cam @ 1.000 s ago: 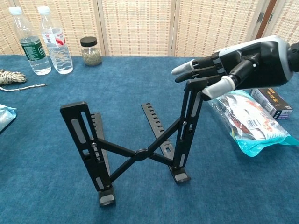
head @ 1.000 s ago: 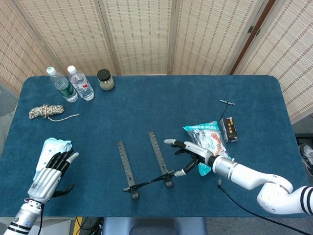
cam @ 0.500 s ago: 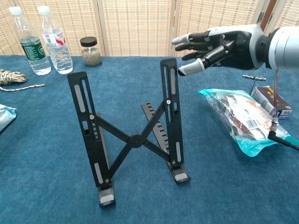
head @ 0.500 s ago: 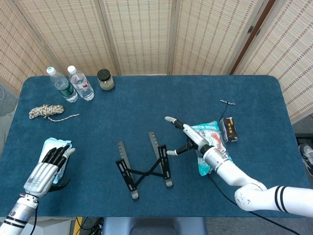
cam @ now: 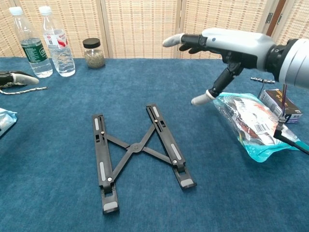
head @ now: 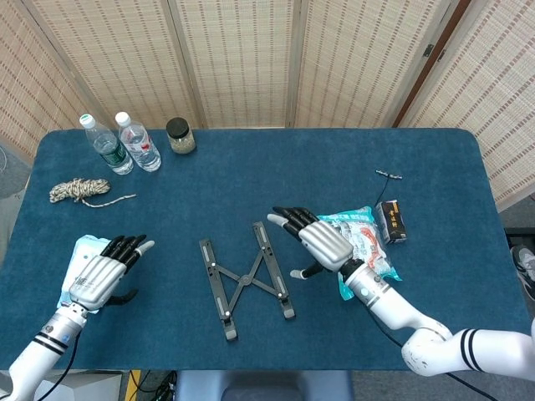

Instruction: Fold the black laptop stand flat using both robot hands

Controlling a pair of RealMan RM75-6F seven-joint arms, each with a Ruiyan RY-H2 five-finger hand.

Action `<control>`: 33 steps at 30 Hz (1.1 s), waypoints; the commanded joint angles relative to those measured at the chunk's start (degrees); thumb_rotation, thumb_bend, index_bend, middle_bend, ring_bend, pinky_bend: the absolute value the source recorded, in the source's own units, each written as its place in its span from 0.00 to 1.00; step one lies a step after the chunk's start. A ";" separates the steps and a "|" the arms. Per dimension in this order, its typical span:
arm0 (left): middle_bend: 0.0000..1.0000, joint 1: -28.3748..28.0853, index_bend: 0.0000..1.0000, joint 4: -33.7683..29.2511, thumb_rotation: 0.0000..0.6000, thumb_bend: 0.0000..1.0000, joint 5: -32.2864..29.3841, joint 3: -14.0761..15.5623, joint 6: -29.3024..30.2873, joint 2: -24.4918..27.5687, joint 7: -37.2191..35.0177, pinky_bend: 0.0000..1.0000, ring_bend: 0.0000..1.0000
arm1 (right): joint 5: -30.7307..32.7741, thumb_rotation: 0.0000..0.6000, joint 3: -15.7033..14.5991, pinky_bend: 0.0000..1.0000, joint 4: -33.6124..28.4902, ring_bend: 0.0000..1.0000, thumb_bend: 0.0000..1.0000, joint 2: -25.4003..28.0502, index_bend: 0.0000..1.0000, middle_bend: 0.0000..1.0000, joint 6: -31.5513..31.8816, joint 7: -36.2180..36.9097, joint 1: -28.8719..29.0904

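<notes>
Laptop stand (cam: 137,150) flat at frame centre; right hand (cam: 227,46) above, left hand (head: 104,271) lower left, fingers spread, holding nothing.

Chest view's edge cuts off the left hand (cam: 17,78).

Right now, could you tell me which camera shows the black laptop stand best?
The chest view: the black laptop stand fills mid-frame, lying flat, with rails, crossbars and feet distinct. The head view shows the whole stand from above, but smaller.
</notes>
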 commanded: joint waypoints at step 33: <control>0.00 -11.85 0.03 14.19 1.00 0.27 -8.44 -4.38 -12.14 -18.02 -4.61 0.00 0.00 | -6.93 1.00 -3.05 0.06 9.45 0.00 0.01 -11.12 0.00 0.00 -4.33 -23.85 -6.05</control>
